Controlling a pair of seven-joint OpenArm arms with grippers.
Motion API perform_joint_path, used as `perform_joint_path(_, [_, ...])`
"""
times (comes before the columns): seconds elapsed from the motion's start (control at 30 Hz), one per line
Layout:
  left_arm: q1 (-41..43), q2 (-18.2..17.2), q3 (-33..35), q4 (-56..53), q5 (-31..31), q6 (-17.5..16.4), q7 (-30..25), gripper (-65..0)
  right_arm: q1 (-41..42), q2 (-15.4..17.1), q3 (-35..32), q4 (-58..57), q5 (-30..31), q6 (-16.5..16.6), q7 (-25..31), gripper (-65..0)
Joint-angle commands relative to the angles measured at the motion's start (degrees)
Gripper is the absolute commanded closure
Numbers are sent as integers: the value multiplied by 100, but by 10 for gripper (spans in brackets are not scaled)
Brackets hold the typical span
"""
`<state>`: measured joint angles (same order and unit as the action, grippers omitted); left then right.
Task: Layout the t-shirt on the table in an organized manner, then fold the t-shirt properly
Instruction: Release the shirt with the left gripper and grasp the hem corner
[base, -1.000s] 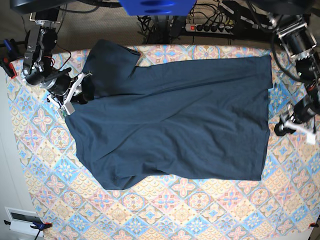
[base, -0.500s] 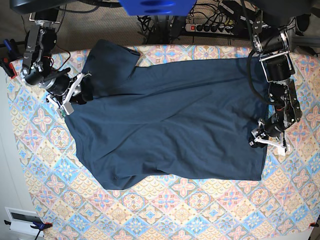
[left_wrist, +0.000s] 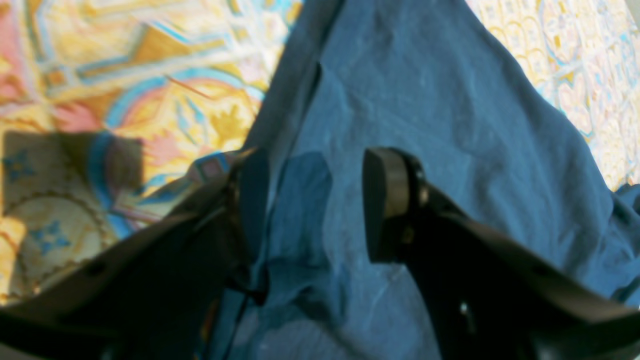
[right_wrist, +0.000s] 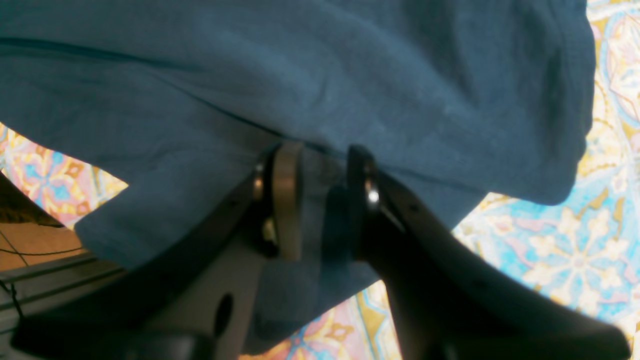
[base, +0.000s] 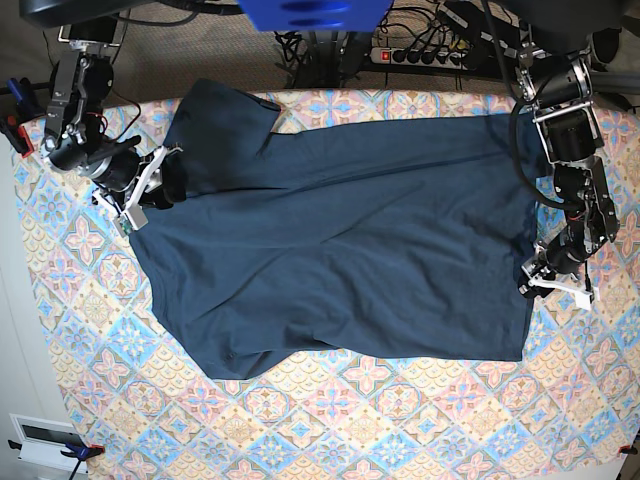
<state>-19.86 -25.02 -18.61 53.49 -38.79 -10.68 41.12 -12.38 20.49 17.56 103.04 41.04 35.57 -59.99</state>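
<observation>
Swinging in from beyond the cloth's edge, the left gripper now hangs at the hem side of the t-shirt, where a second ago it sat well clear of the fabric; the shirt itself has barely shifted. Its jaws stand partly open, nothing between them, and the left wrist view shows one finger over navy cloth while the other sits above the hem's border with the table.

At the opposite end, the right gripper has not budged. Its fingers are drawn close together with a fold of the shirt running beneath them near the sleeve and shoulder, so it appears to be hovering over the garment there.

The shirt lies spread across the middle of the patterned table, its long axis running side to side in the base view: collar and sleeves toward the right arm, hem toward the left arm. One sleeve is doubled over at the far corner, and the near edge bulges unevenly.

What the next move seems to turn on: the hem lies directly under the left gripper's open jaws, running crosswise to the shirt's length, so that arm is the nearer one to seize it.
</observation>
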Motion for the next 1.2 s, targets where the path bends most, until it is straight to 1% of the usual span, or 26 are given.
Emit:
perform_joint_path(0.0, [-137, -70, 2, 70, -73, -53, -82, -302, 65, 92, 42, 91, 138, 8, 113, -146])
perform_joint_path(0.13, [-137, 36, 19, 70, -64, -53, -90, -302, 65, 92, 50, 91, 138, 8, 113, -146])
perform_joint_path(0.23, [-137, 115, 160, 70, -64, -53, -90, -302, 65, 92, 50, 91, 138, 8, 113, -146])
perform_joint_path(0.47, [-49, 80, 142, 97, -135, -44, -90, -301, 65, 92, 59, 109, 138, 8, 113, -146])
perform_joint_path(0.5, [-49, 9, 107, 97, -135, -44, -90, -301, 65, 92, 59, 109, 138, 8, 113, -146])
perform_joint_path(0.63, [-41, -8, -165, 97, -100, -53, -55, -301, 65, 83, 59, 109, 147, 8, 113, -146])
perform_joint_path(0.8, [135, -8, -174, 97, -82, -53, -82, -301, 56, 83, 59, 118, 147, 8, 113, -146])
perform_joint_path(1.07, [258, 159, -156, 79, -73, -53, -73, -299, 56, 83, 59, 118, 147, 8, 104, -146])
perform_joint_path(1.13, [241, 159, -156, 79, -73, -53, -73, -288, 56, 83, 59, 118, 147, 8, 104, -146])
perform_joint_path(1.17, [232, 150, -156, 79, -73, -53, -82, -264, 56, 83, 59, 118, 147, 8, 104, -146])
